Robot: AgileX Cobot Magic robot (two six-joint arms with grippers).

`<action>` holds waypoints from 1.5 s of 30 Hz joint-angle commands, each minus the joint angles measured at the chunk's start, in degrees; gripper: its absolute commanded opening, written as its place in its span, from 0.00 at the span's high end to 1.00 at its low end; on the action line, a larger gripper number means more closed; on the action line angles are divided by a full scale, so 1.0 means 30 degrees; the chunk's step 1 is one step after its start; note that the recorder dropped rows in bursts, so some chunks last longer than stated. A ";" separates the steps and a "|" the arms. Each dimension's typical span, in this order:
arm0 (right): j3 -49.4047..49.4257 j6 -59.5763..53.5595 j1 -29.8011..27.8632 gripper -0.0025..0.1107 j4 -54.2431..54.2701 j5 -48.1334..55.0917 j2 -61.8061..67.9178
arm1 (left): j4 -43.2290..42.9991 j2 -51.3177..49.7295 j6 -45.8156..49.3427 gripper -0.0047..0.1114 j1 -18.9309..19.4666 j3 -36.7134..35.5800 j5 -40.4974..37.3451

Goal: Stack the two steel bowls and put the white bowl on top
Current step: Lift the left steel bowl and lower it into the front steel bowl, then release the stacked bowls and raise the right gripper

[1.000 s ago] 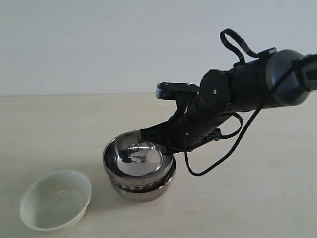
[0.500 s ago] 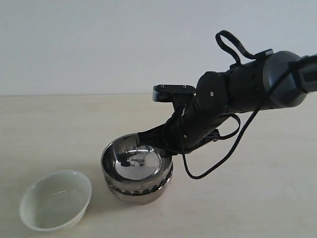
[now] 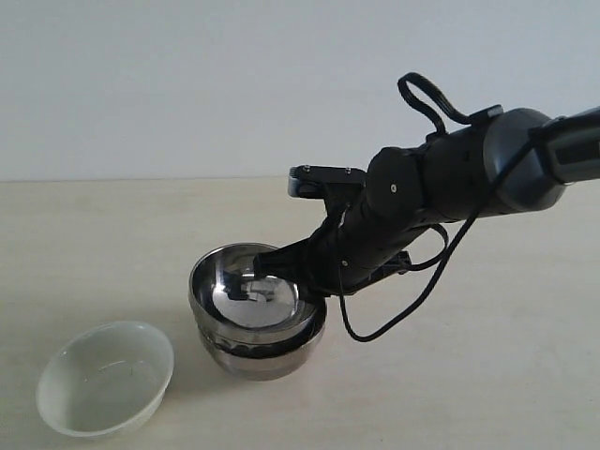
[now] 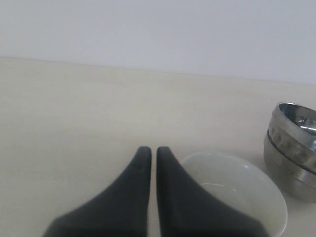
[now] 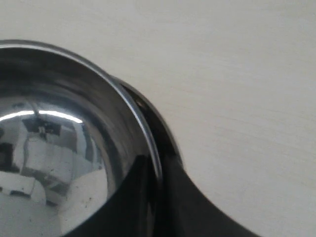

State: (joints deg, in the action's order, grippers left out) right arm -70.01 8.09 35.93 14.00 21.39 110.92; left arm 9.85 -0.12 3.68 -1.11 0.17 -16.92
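Note:
The smooth steel bowl (image 3: 246, 292) sits nested in the ribbed steel bowl (image 3: 261, 354) near the middle of the table. My right gripper (image 3: 281, 267) is shut on the upper bowl's far right rim. In the right wrist view one finger of the right gripper (image 5: 160, 170) is inside the smooth steel bowl (image 5: 59, 148) and one is outside. The white bowl (image 3: 105, 377) stands alone at the front left. My left gripper (image 4: 153, 150) is shut and empty, just beside the white bowl (image 4: 237, 190). The steel stack (image 4: 294, 148) shows beyond it. The left arm is out of the exterior view.
A loose black cable (image 3: 412, 305) hangs below the right arm. The pale tabletop (image 3: 487, 394) meets a plain white wall (image 3: 187, 84) behind.
The right arm has shifted left and slightly down with the smooth steel bowl, which now sits lower in the ribbed bowl. The white bowl has not moved.

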 commanded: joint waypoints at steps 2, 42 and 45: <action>0.0042 -0.0052 -0.0009 0.98 -0.0225 0.0222 0.0217 | -0.0086 0.0040 -0.0183 0.93 0.0060 -0.0058 0.0041; 0.0042 -0.0247 -0.0009 0.68 -0.1269 0.2171 -0.1687 | -0.0086 0.0040 -0.0183 0.93 0.0060 -0.0058 0.0041; 0.0042 -0.0214 -0.0009 0.68 -0.1499 0.2327 -0.1687 | -0.0086 0.0040 -0.0183 0.93 0.0060 -0.0058 0.0041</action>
State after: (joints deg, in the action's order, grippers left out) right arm -70.01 7.78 35.93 10.63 27.80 106.72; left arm 9.85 -0.12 3.68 -1.11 0.17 -16.92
